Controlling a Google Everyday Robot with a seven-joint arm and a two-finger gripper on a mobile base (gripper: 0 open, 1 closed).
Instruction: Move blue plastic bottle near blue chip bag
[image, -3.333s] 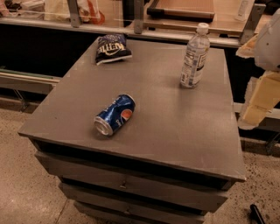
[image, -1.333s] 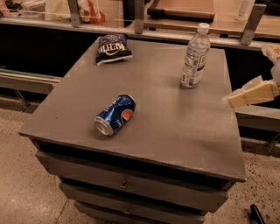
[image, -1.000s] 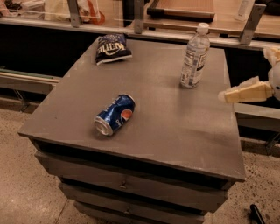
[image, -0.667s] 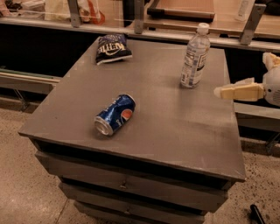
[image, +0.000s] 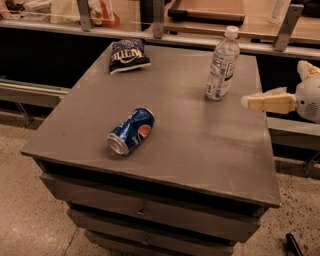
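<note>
The blue plastic bottle (image: 221, 65), clear with a white cap and a white-and-blue label, stands upright at the back right of the grey table (image: 200, 145). The blue chip bag (image: 128, 55), dark navy with white lettering, lies at the back left, well apart from the bottle. My gripper (image: 274, 85) comes in from the right edge, just right of the bottle and about level with its base. It is open and empty, with one cream finger (image: 267, 102) pointing left toward the bottle without touching it.
A blue Pepsi can (image: 131, 130) lies on its side at the front left of the table. A counter with glass panels and metal posts (image: 160, 20) runs behind the table. Drawers (image: 145, 210) sit below the tabletop. Speckled floor lies around it.
My gripper has swung from hanging down at the right edge to pointing sideways, and has moved left and slightly down toward the bottle. The bottle, bag and can have not moved.
</note>
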